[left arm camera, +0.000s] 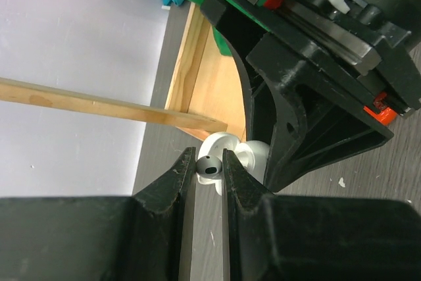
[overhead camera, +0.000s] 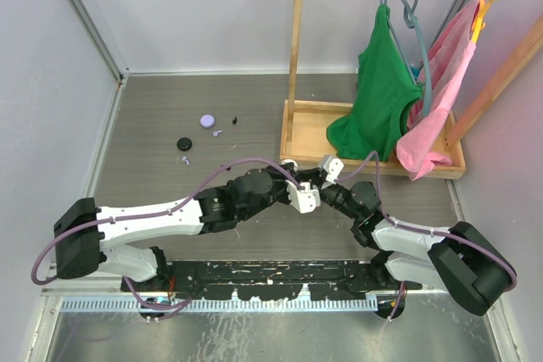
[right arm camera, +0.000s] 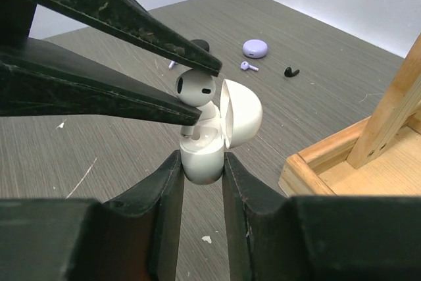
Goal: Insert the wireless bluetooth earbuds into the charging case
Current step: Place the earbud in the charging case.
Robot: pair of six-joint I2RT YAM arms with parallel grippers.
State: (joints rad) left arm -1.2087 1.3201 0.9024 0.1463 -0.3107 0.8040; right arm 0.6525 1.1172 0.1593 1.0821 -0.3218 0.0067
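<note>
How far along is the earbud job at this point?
Done: the right fingers hold the white case, lid open. In hand: the left fingers pinch a white earbud just above it, not seated. Left: the lilac earbud and black earbud lie on the table.

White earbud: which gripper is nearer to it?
Left. The left gripper pinches the white earbud; the right gripper holds the open white charging case directly beneath it.

The left end effector (left arm camera: 209,160) pinches a white earbud (left arm camera: 209,170) beside the white case (left arm camera: 254,154).
</note>
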